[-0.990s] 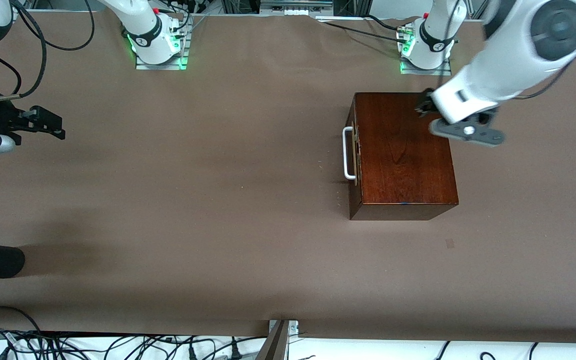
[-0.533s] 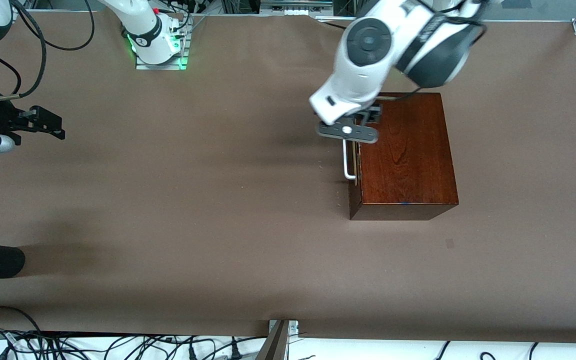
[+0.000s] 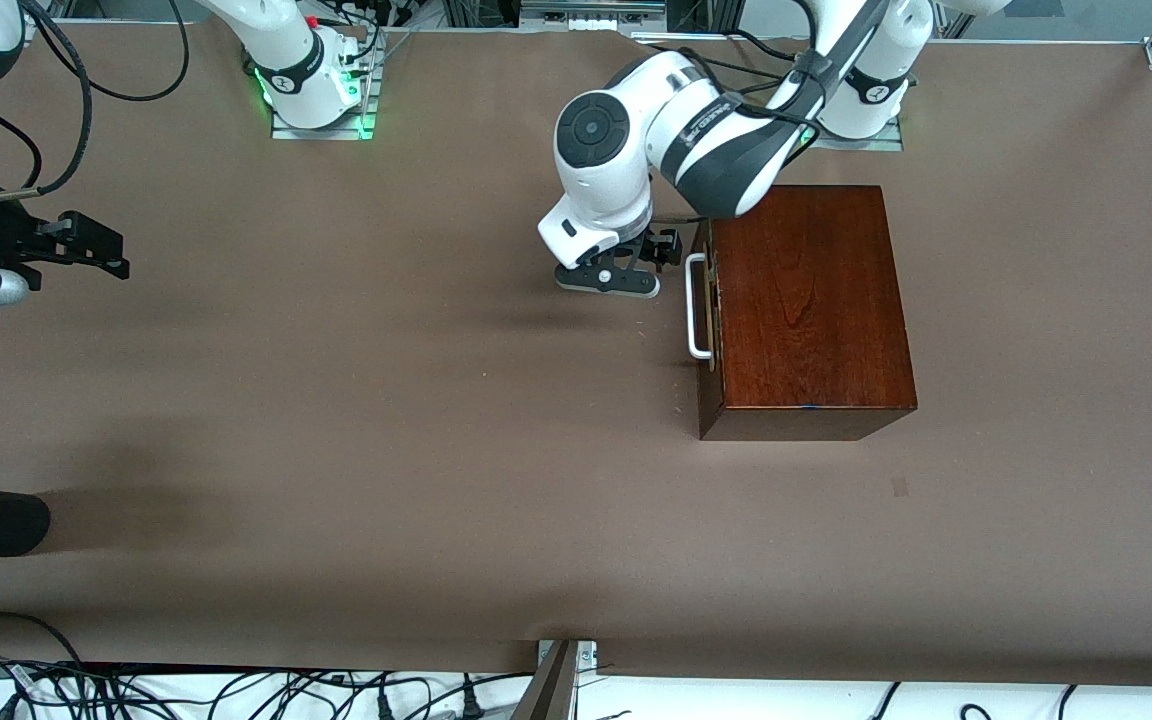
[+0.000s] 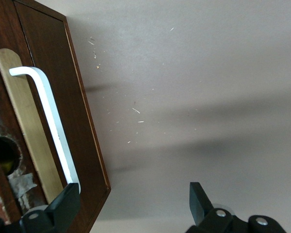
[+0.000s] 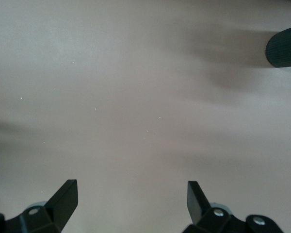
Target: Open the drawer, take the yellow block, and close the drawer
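The right gripper [image 3: 101, 250] waits at the right arm's end of the table [image 3: 386, 420], its fingers [image 5: 63, 199] spread wide and holding nothing above the bare brown cloth. Toward the left arm's end, the left gripper [image 3: 658, 252] hangs low just in front of the drawer [image 3: 707, 300], its fingers [image 4: 63, 206] parted wide and empty, one tip close beside the white handle [image 4: 48, 119]. The drawer sits shut in the dark wooden box [image 3: 806, 300]; the yellow block is not visible, and no writing is legible.
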